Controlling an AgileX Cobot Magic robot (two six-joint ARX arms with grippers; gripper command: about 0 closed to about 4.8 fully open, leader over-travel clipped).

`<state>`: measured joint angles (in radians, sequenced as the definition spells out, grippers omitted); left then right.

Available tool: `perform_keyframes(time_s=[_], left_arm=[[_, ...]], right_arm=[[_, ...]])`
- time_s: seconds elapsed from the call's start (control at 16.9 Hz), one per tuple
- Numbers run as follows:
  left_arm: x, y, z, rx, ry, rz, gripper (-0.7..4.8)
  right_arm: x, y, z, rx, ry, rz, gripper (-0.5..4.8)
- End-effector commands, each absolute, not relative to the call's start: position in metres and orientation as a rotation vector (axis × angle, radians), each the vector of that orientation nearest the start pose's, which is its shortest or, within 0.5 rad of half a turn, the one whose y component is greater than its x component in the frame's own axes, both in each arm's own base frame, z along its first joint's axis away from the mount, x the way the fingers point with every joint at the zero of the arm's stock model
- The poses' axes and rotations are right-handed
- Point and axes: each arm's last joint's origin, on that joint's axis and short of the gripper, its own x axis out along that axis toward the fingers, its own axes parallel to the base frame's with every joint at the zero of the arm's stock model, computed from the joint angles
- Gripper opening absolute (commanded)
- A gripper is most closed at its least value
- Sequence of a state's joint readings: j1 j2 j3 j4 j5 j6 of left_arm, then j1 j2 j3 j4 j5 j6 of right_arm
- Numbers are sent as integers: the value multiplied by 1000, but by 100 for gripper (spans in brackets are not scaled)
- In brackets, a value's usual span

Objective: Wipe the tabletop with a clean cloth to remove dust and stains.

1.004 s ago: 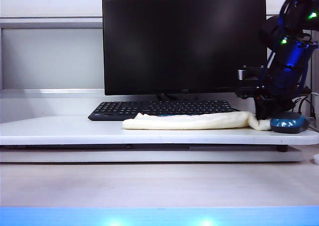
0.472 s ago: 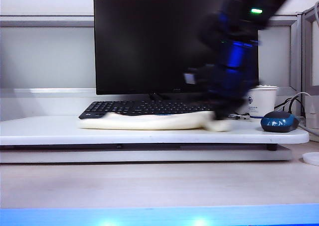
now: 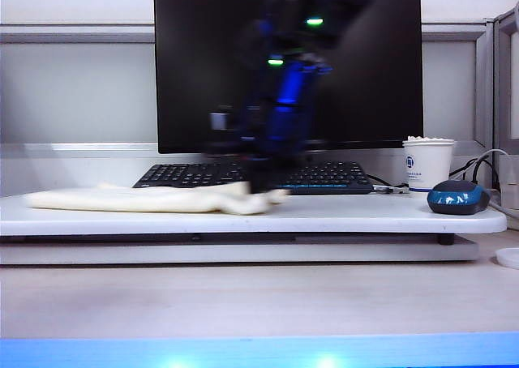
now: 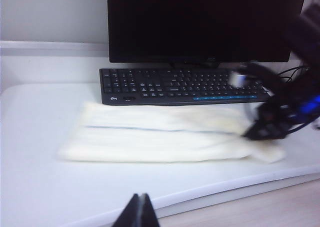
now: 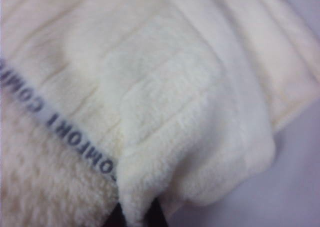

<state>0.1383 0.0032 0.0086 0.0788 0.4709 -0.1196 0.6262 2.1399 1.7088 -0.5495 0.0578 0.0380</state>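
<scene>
Your right fingers [image 5: 135, 218] pinch the cloth [image 3: 146, 199] on the tabletop [image 3: 340, 216], before the keyboard [image 3: 324, 176]. Keep it flat, pressed down. Left fingers [image 4: 140, 213] hover pressed together, idle.

The cloth [image 5: 165, 97] carries a woven band with dark capital letters; the part that shows reads "COMFORT" and repeats. The paper cup [image 3: 427, 164] has a small blue logo, too small to read. Keyboard [image 4: 182, 85] legends are illegible.

1 cloth [image 3: 138, 199]; 1 keyboard [image 3: 251, 176]; 1 cup [image 3: 427, 164]; 1 mouse [image 3: 458, 198]
</scene>
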Motion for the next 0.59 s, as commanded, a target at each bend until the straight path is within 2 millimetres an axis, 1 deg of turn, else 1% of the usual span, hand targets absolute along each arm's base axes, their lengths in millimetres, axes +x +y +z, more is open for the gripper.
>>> perform_keyframes(time_s=[0.06,0.12,0.3,0.47,0.59], left_arm=[[95,0,175,-90,-74,-341,-6],[95,0,175,-90,-74,-341,-6],[95,0,175,-90,-74,-341,-6],[95,0,175,-90,-74,-341,-6],[95,0,175,-91,-74,-341,-6]], right_arm=[[366,302,175,-335,1072,592,-9],[366,319,173,-349,1067,617,-9],[367,353,171,-357,1064,682,-9],[371,374,174,-353,1039,707,-9],[372,379,181,-347,1019,714,-9]])
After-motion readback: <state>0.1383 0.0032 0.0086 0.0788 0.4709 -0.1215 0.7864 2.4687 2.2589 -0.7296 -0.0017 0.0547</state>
